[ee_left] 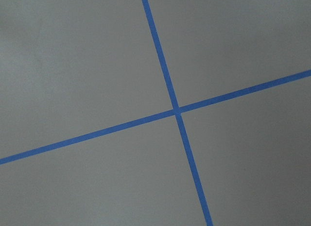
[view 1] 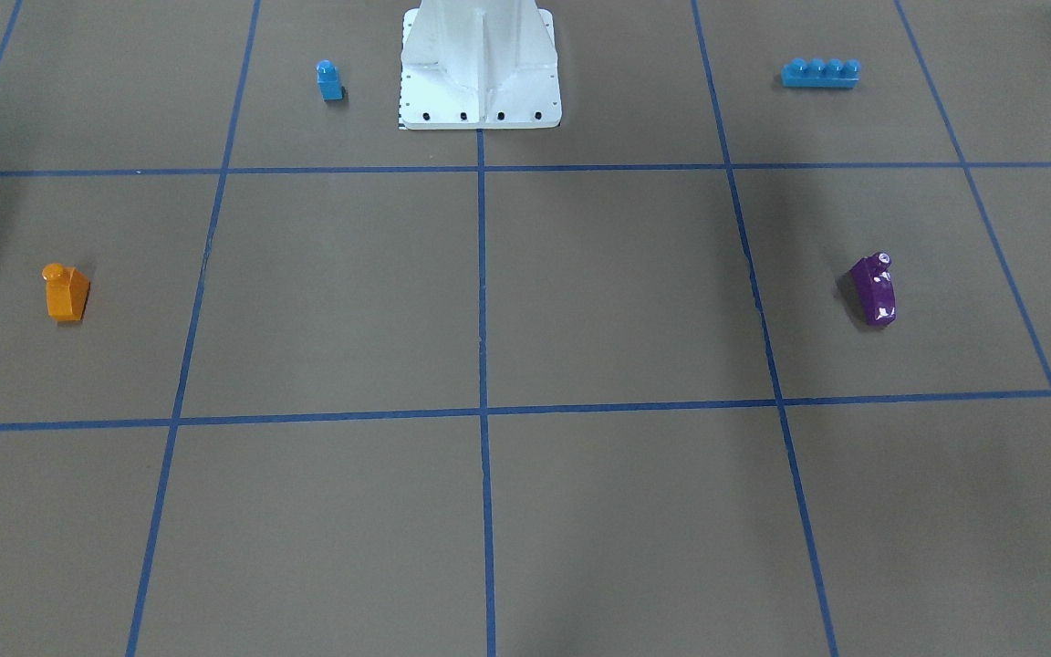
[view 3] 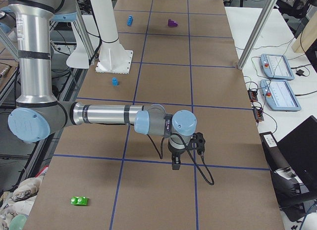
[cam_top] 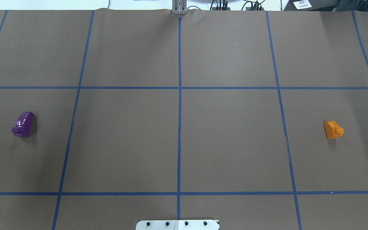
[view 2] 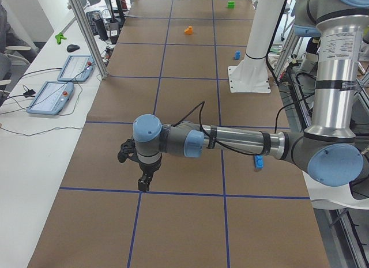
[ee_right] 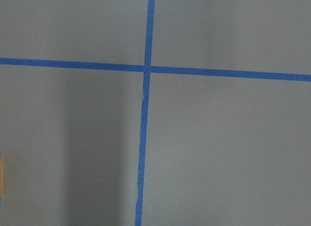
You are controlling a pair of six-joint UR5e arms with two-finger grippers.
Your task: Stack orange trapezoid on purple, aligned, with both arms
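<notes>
The orange trapezoid (cam_top: pixel 333 129) lay near the right edge of the worktop (cam_top: pixel 228 137), the purple (cam_top: pixel 23 124) near its left edge, a wide stretch between them; whether the left gripper (view 2: pixel 143 184) or right gripper (view 3: pixel 176 164) was clenched could not be told.

Left arm (view 2: pixel 242 142) upright at the shoulder, forearm stretched level, left gripper (view 2: pixel 143 184) pointing down at the worktop (view 2: pixel 173 227), right arm (view 3: pixel 104 114) posed alike, right gripper (view 3: pixel 176 163) pointing down, opening of either gripper unclear
</notes>
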